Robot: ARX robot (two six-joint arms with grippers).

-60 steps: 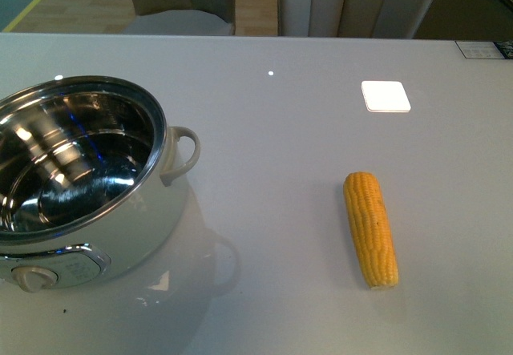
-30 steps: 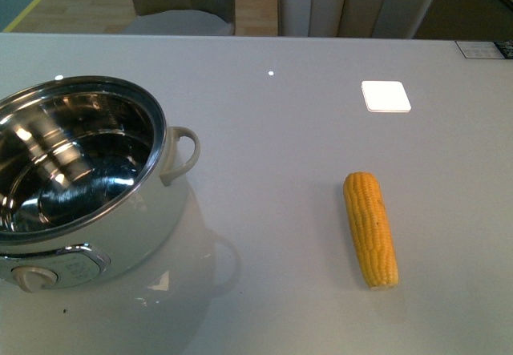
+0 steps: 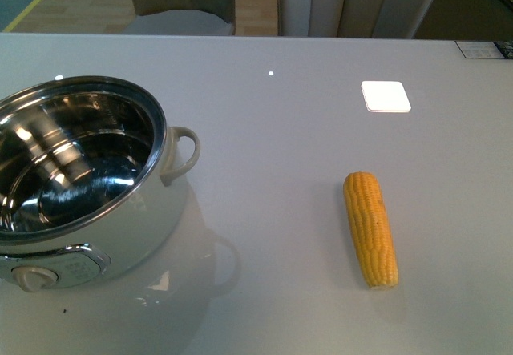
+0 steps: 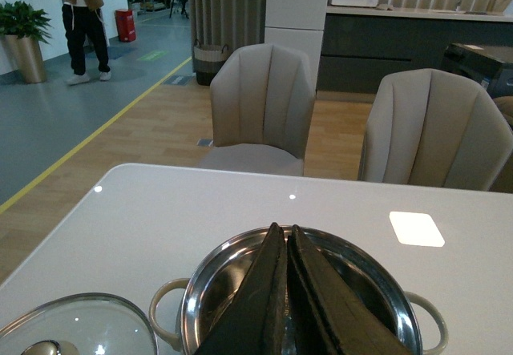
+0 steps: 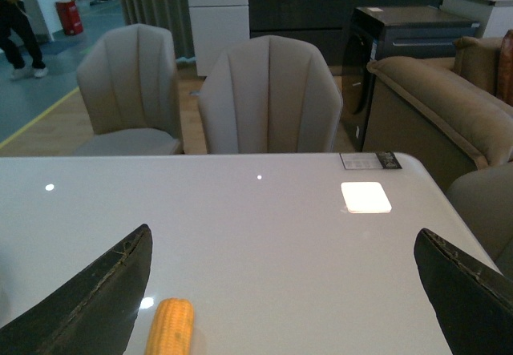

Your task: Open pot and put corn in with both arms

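The white pot (image 3: 88,203) stands open at the left of the table, its steel inside bare and its beige dial (image 3: 34,277) facing me. It also shows in the left wrist view (image 4: 208,291). The yellow corn (image 3: 371,228) lies on the table at the right, apart from the pot. My left gripper (image 4: 282,228) is shut and empty, held back on my side of the open pot. My right gripper (image 5: 284,291) is open wide and empty; the corn's end (image 5: 171,327) lies just inside one finger (image 5: 96,299). Neither arm shows in the front view.
A glass lid (image 4: 76,327) lies on the table beside the pot in the left wrist view. Two beige chairs (image 3: 357,2) stand behind the table's far edge. A bright patch of light (image 3: 385,96) and a label (image 3: 485,49) are on the tabletop.
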